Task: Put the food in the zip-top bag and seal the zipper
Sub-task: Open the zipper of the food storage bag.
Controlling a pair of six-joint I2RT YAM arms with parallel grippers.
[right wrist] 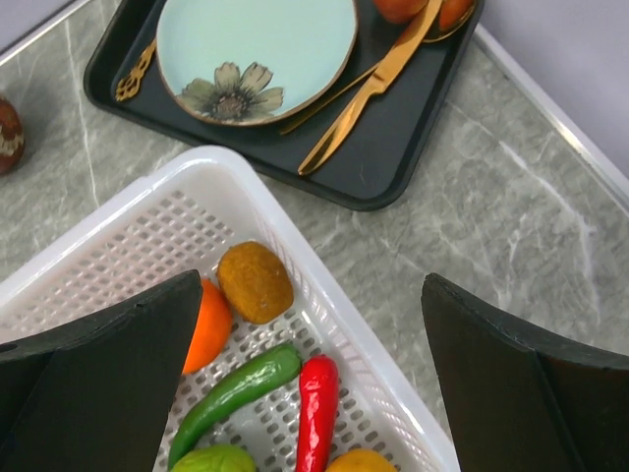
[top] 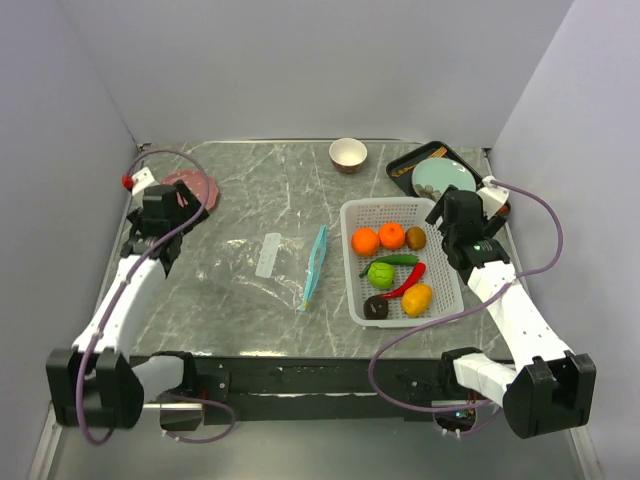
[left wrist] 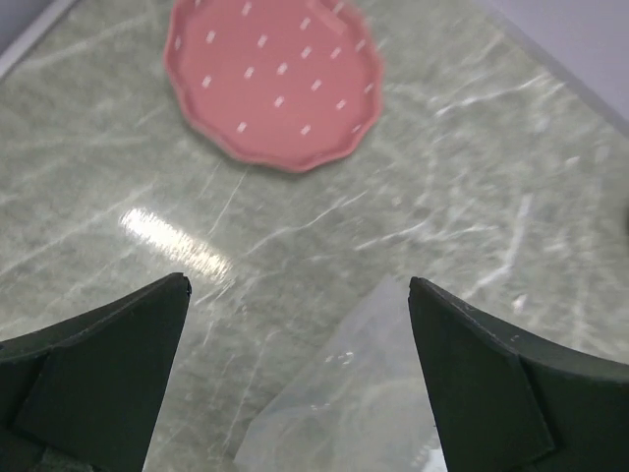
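Food: we count 8 toy pieces inside the white basket (top: 349,260) on the right half of the table (top: 250,190); none is in the bag.
Far row: 2 oranges (top: 365,241) and the brown kiwi (top: 416,238), the kiwi toward the basket's far right corner.
Middle: green round fruit (top: 380,274), green chili (top: 395,260) and red chili (top: 408,280).
Near row: dark donut piece (top: 376,308) and yellow-orange fruit (top: 416,298).
Bag: the zip-top bag (top: 235,272) lies flat at the table's middle, left of the basket and apart from it, with its white label (top: 268,254) showing.
Mouth: the zipper (top: 314,266) runs along the bag edge nearest the basket; we cannot tell whether it is pressed closed.
Right claw: the right gripper (right wrist: 310,285) is released and empty, over the basket's far right corner.
Left claw: the left gripper (left wrist: 300,295) is released and empty, near the table's far left corner, with the pink plate (left wrist: 275,79) ahead and a bag corner below.
Step in hand: we judge this the start, with no piece picked.
Doing it well: we would pinch only 1 lip of the mouth with the left claw and lift it. The right claw should drop straight onto the kiwi, fingers clear of the basket wall.
Risk: the thin film may slide rather than part.
Surroundings: tan bowl (top: 348,154) at the far edge; black tray (right wrist: 393,167) at the far right corner.
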